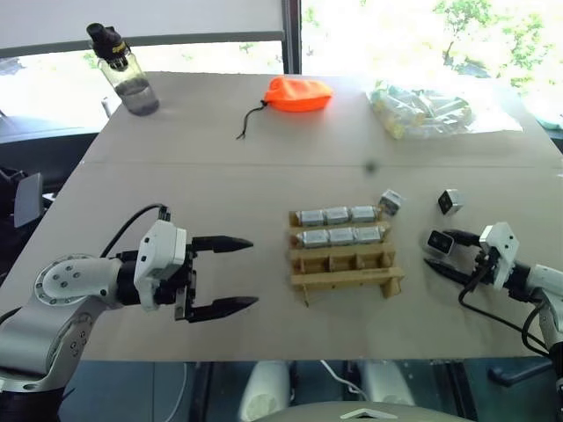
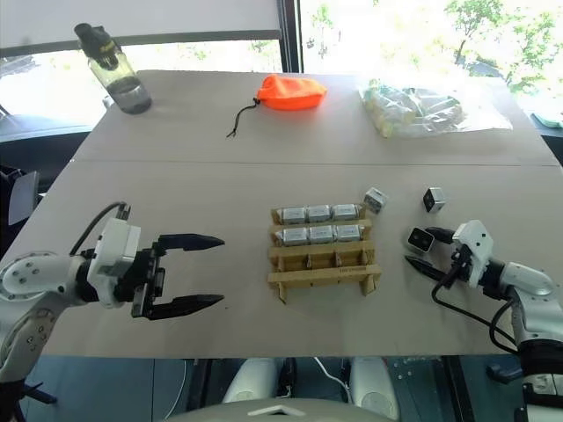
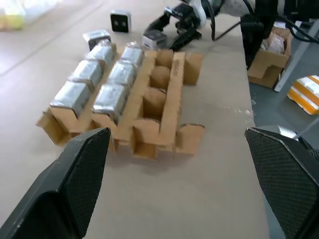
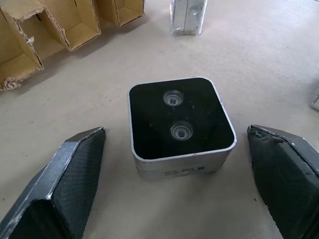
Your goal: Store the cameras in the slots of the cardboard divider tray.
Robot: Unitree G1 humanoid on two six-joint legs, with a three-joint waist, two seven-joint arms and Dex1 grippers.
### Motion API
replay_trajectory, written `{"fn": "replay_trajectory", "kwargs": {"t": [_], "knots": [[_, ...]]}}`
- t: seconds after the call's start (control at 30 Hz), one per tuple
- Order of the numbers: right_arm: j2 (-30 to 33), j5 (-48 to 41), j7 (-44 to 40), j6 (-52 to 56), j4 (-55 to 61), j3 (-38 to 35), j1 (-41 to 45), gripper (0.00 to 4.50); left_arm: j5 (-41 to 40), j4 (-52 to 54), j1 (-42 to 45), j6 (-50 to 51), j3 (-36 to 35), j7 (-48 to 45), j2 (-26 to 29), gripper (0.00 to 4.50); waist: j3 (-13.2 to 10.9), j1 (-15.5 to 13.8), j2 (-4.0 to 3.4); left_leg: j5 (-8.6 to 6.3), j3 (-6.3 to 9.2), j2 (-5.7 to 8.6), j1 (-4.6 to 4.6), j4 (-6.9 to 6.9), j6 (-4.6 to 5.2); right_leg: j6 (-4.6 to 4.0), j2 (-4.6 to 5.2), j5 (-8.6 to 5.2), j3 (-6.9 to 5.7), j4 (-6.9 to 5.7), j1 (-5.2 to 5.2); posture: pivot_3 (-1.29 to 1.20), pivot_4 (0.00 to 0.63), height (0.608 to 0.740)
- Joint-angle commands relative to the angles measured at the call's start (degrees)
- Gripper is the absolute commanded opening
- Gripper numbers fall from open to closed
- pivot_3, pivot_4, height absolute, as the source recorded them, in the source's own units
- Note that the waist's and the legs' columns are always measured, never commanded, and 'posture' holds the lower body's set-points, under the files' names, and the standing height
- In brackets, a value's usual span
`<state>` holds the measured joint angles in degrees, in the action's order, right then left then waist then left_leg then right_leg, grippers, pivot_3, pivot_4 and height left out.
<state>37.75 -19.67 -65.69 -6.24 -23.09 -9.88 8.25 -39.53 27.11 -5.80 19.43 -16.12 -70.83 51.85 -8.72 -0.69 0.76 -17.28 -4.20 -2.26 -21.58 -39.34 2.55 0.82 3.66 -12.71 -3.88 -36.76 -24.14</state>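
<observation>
— Cameras first: where do they lie?

— One camera sits lens-up on the table between the spread black fingers of the right gripper, near the table's front-right area; neither finger touches it. Six more, wrapped in silvery film, fill the two far rows of the cardboard divider tray at mid-table. Another camera leans at the tray's far right corner, and a further one stands alone on bare tabletop beyond the right gripper.

— And the arms?

— Left gripper hangs above the near-left tabletop, pointing level toward the tray from the side, its jaws wide apart and holding nothing. The right forearm reaches in from the right edge, aimed slightly downward and leftward at its camera.

— Room to move?

— The tray's nearest row stands with open compartments. A broad stretch of bare table separates the left gripper from the tray. The right gripper works just beside the tray's right end. Farther back, well apart from both arms, lie an orange pouch with a dark cord, clear-wrapped packets at the far right, and a water bottle at the far-left corner.
</observation>
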Motion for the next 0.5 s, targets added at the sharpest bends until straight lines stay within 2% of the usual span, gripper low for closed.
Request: {"fn": "replay_trajectory", "kwargs": {"t": [0.03,0.1,0.13,0.17,0.37,0.5], "knots": [[0.0,-0.2,0.0,-0.5,0.4,-0.5,-0.5,3.75,-1.3,1.9,0.4,-0.4,-1.8,0.5,-0.3,4.50,0.0,0.0,0.00,0.00,0.00,0.00,0.00,0.00,0.00,0.00,0.00,0.00,0.00,0.00,0.00,0.00,0.150,0.726],[-0.1,-0.2,0.1,-0.6,0.5,-0.5,-0.6,2.90,-1.6,2.0,0.4,-0.2,-1.9,0.7,-0.2,4.50,0.0,0.0,0.00,0.00,0.00,0.00,0.00,0.00,-0.01,0.00,0.00,0.00,0.00,0.00,0.00,0.00,0.150,0.726],[-0.1,-0.2,0.1,-0.7,0.5,-0.5,-0.7,2.72,-1.6,2.0,0.4,-0.2,-1.9,0.7,-0.2,4.50,0.0,0.0,0.00,0.00,0.00,0.00,0.00,0.00,-0.01,0.00,0.00,0.00,0.00,0.00,0.00,0.00,0.150,0.726],[-0.1,-0.3,0.1,-0.8,0.6,-0.5,-0.8,2.06,-1.6,1.9,0.3,-0.3,-1.9,0.6,-0.1,4.50,0.0,0.0,0.00,0.00,0.00,0.00,0.00,0.00,-0.01,0.00,0.00,0.00,0.00,0.01,0.00,0.00,0.150,0.726],[-0.1,-0.8,0.0,-2.6,0.1,-1.5,-0.3,1.96,-1.1,1.3,0.5,-0.7,-1.5,0.9,-0.4,4.50,0.0,0.0,0.00,0.00,-0.02,0.00,0.01,0.00,-0.01,0.00,0.00,0.00,-0.01,0.00,0.00,0.00,0.150,0.726],[-1.3,-3.7,-0.7,-1.8,7.6,-1.1,-1.3,1.96,-2.1,1.1,1.5,1.6,-0.8,2.9,-0.6,4.50,0.0,0.0,-0.03,0.01,-0.01,0.00,0.00,0.00,-0.01,0.00,-0.02,0.00,0.00,0.00,-0.01,0.00,0.150,0.726]]}}
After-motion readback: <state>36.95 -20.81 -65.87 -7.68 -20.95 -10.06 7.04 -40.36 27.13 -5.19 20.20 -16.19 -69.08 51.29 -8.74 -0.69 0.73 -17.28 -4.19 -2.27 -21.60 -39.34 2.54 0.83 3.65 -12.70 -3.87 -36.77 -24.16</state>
